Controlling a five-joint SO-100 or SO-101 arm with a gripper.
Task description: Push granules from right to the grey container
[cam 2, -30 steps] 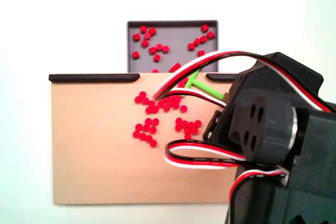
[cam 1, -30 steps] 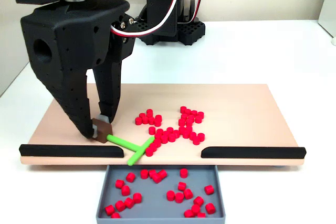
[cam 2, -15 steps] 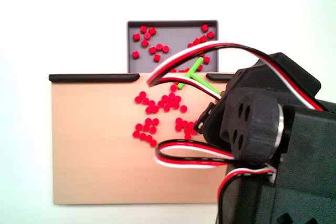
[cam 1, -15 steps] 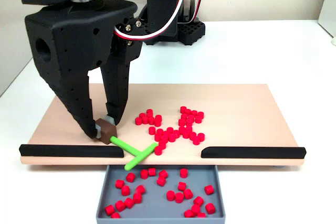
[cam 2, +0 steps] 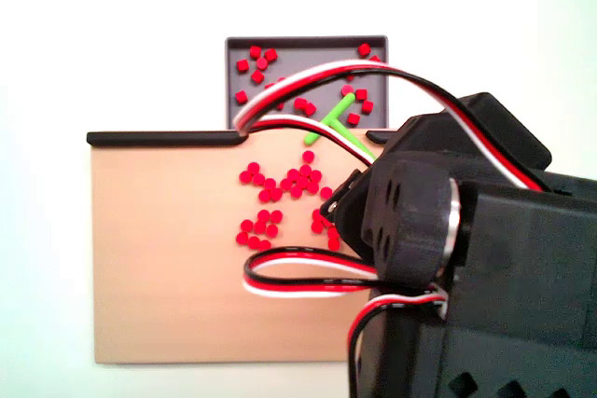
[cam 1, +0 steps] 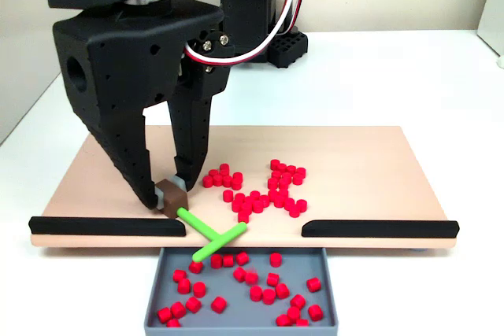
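Note:
My black gripper point(cam 1: 167, 194) stands over the left part of the tan board point(cam 1: 354, 171), shut on the brown block at the end of a green T-shaped stick point(cam 1: 206, 230). The stick's crossbar hangs over the board's front edge, above the grey container point(cam 1: 236, 325). Many red granules point(cam 1: 260, 194) lie scattered mid-board, to the right of the stick; several more rest inside the container. From above, the granules point(cam 2: 289, 184) sit below the grey container point(cam 2: 312, 64), and the green stick point(cam 2: 336, 123) reaches into the gap at its mouth. The arm hides the gripper there.
Two black strips point(cam 1: 106, 226) point(cam 1: 378, 228) line the board's front edge, with a gap between them over the container. The arm's base and cables point(cam 1: 244, 5) stand behind the board. A white table point(cam 1: 409, 76) surrounds everything.
The gripper has moved right with the stick. Its crossbar swept several granules through the gap into the container, and the cluster near the edge has thinned.

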